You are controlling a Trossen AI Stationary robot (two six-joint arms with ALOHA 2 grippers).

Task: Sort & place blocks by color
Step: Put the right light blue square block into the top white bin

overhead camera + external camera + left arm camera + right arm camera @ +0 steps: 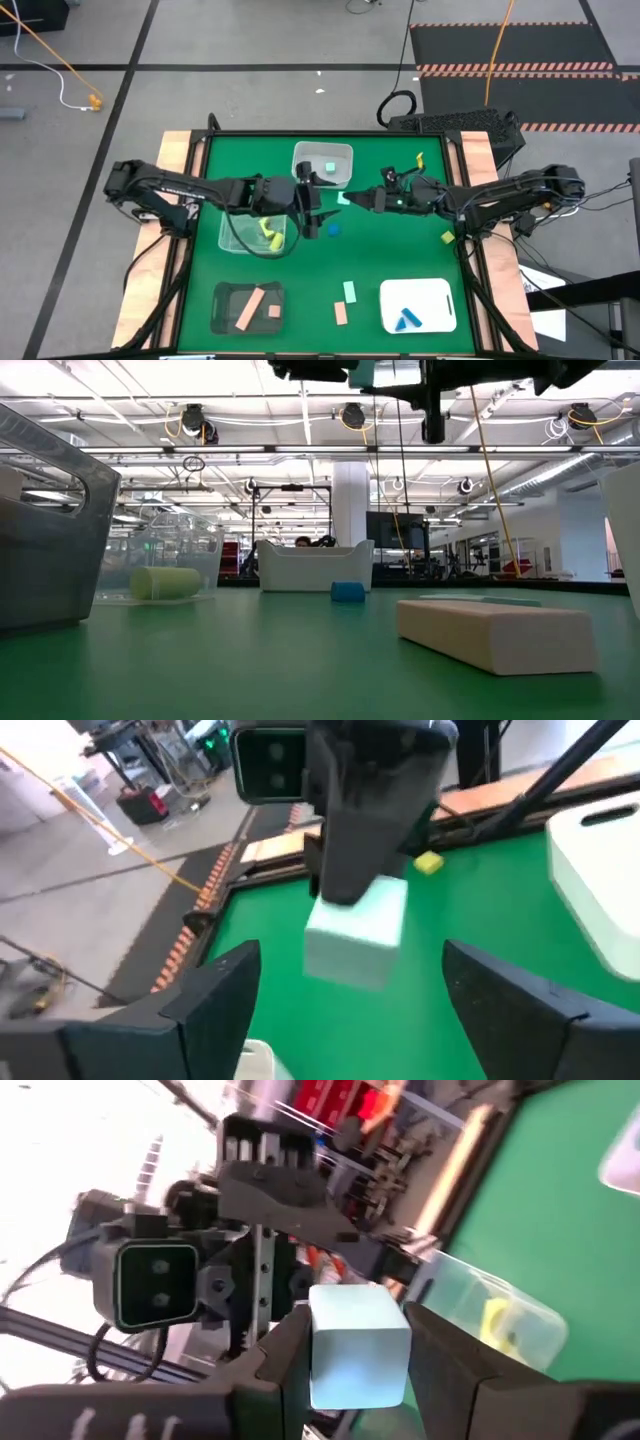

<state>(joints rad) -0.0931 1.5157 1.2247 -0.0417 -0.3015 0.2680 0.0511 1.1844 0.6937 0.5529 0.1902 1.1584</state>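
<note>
Green felt covers the table (400, 260), and both arms meet above its middle. At the far side stands the white bin (322, 163) with one mint cube inside; the clear tray (252, 232) holds yellow blocks (267, 232). The right gripper (358, 1350) is closed on a mint green block (358, 1345), held in the air between the arms. The left gripper (345, 985) faces it with jaws wide apart, not touching. A blue cylinder (333, 229) lies on the felt just below them.

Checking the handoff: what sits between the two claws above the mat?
A mint block, shut in the right claw; the left claw stands open around it, shown in both wrist views.
</note>
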